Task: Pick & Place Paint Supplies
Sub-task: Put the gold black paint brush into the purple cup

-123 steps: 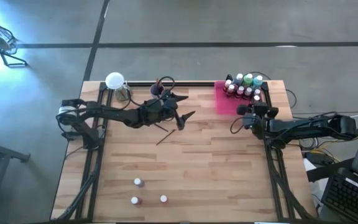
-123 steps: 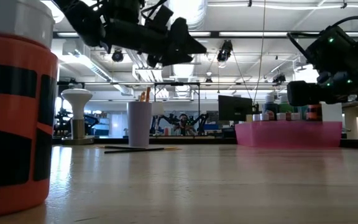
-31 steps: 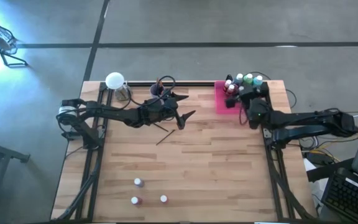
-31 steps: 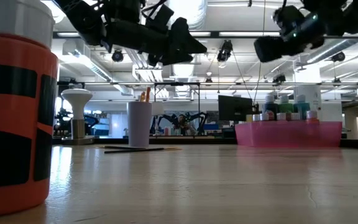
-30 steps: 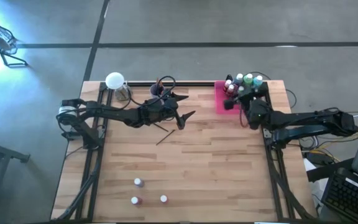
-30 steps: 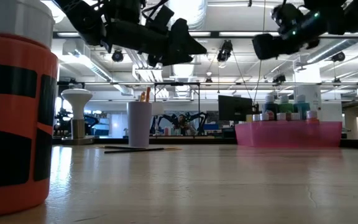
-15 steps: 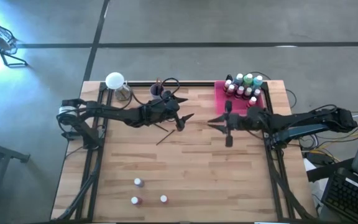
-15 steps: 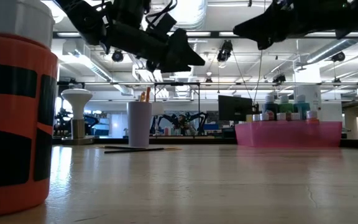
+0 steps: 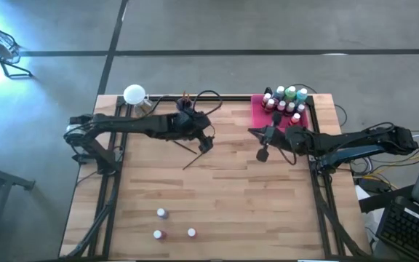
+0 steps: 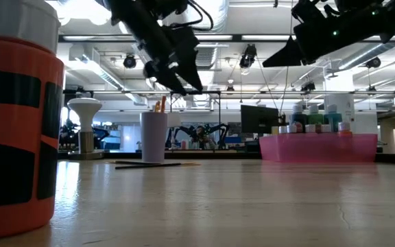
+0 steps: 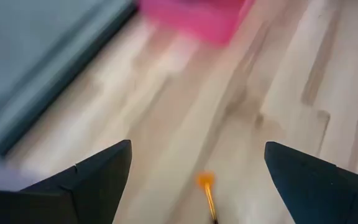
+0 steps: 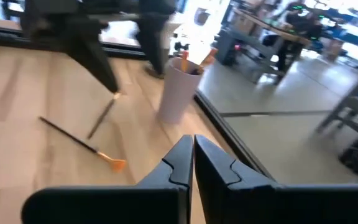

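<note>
Two thin long-handled brushes (image 9: 193, 155) lie apart at an angle on the pale wooden table (image 9: 217, 204), just in front of the lilac cup (image 10: 153, 136) that stands near the far edge; one has an orange tip, seen between the left fingers in the left wrist view (image 11: 206, 181). Most of the small white-capped paint bottles (image 9: 285, 100) already stand packed on the flat pink rectangular tray (image 9: 259, 118), well to the right of the cup. Three more bottles (image 9: 173, 224) sit far from the cup, near the table's front edge; one looms large as an orange, black-banded bottle (image 10: 16, 123) in the low view.

The left gripper (image 9: 207, 142) hangs just beside the cup and directly over the brushes, its fingers spread wide and empty. The right gripper (image 9: 262, 149) hovers between the cup and the tray, clear of the table, its fingers pressed together on nothing.

The step in hand looks like collecting a brush for the cup. Next, the left gripper would need to descend and align its fingers across one handle. It would then have to pinch low against the wood without dragging the second brush.
</note>
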You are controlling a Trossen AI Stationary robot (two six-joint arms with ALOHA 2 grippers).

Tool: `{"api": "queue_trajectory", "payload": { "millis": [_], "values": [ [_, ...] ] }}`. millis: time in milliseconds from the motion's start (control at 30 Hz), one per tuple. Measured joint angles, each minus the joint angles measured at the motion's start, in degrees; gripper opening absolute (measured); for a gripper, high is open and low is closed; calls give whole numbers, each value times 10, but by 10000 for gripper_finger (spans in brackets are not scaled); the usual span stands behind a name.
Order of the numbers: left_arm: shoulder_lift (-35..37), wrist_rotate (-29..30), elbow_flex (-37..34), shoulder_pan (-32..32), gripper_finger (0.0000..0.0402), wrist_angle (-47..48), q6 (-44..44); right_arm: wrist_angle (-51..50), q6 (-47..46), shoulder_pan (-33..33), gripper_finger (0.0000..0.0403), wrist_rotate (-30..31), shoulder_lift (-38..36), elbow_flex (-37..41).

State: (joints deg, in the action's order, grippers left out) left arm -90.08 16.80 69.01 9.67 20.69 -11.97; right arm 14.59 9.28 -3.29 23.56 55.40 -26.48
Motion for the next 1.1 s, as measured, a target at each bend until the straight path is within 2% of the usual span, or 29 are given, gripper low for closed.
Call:
{"api": "queue_trajectory", "payload": {
  "millis": [133,267,367,567,1100],
  "values": [
    [0,-45,14,14,372,78,-87,-5,12,-1,9,7,-1,0],
    [-7,-79,8,33,372,81,-121,6,25,-1,8,6,-1,0],
    [-24,-77,3,39,371,83,-122,23,39,-1,8,6,-2,0],
    [-62,-31,3,39,371,76,-121,42,69,-1,8,6,-2,0],
    [-149,-41,43,24,371,70,-142,41,74,-13,8,5,-2,0]
  ]
}}
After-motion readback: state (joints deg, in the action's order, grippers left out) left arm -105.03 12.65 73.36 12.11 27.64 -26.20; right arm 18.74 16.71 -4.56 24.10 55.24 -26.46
